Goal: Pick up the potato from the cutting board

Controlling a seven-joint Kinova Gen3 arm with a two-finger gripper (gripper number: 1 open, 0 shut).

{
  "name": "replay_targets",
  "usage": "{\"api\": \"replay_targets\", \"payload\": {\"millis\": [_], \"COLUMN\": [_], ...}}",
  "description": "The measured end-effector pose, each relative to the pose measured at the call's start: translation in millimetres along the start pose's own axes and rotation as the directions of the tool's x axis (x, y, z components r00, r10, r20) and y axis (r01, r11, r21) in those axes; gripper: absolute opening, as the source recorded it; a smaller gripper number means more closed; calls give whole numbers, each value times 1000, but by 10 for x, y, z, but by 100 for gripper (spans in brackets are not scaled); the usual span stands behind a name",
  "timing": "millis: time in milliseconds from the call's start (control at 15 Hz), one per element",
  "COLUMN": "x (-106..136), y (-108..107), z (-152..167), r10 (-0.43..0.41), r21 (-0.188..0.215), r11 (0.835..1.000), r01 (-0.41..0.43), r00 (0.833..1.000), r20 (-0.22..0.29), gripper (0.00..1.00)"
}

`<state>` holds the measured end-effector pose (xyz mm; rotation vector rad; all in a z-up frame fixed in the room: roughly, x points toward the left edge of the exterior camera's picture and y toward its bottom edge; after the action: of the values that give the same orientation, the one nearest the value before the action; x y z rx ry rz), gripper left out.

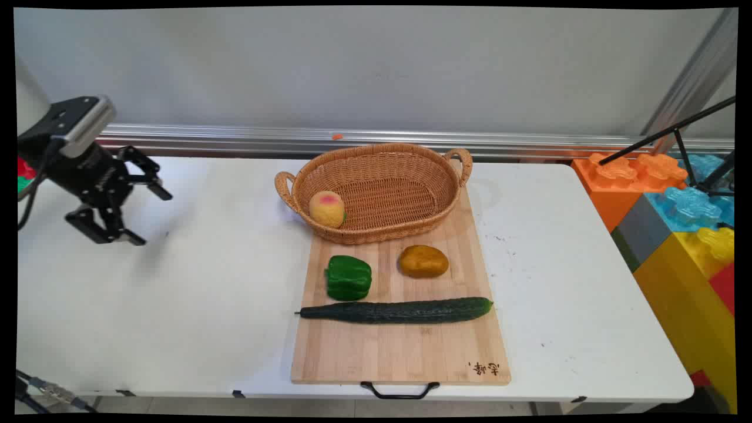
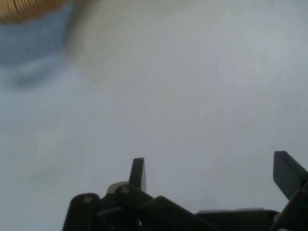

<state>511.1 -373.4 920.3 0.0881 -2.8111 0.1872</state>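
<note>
your gripper hangs over bare table at the far left, fingers spread wide, holding nothing, well apart from the cutting board. nearest produce is the peach in the basket; the green pepper sits beside the potato and cucumber. the hand view shows only table and a blurred basket edge.
</note>
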Motion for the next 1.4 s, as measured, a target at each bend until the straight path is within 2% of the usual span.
{"api": "replay_targets", "payload": {"millis": [200,400,600,800,933,1400], "x": [289,720,1178,1602,1934,2818], "y": [-39,-75,-88,-64,-47,37], "z": [61,158,287,446,599,1131], "r10": [-42,-64,-51,-41,-31,-20], "r21": [-7,-15,-6,4,22,87], "r11": [999,998,999,999,999,995], "r01": [41,62,51,44,39,43], "r00": [994,978,963,958,959,966], "r20": [-101,-200,-265,-285,-282,-257], "gripper": [100,100,100,100,100,100]}}
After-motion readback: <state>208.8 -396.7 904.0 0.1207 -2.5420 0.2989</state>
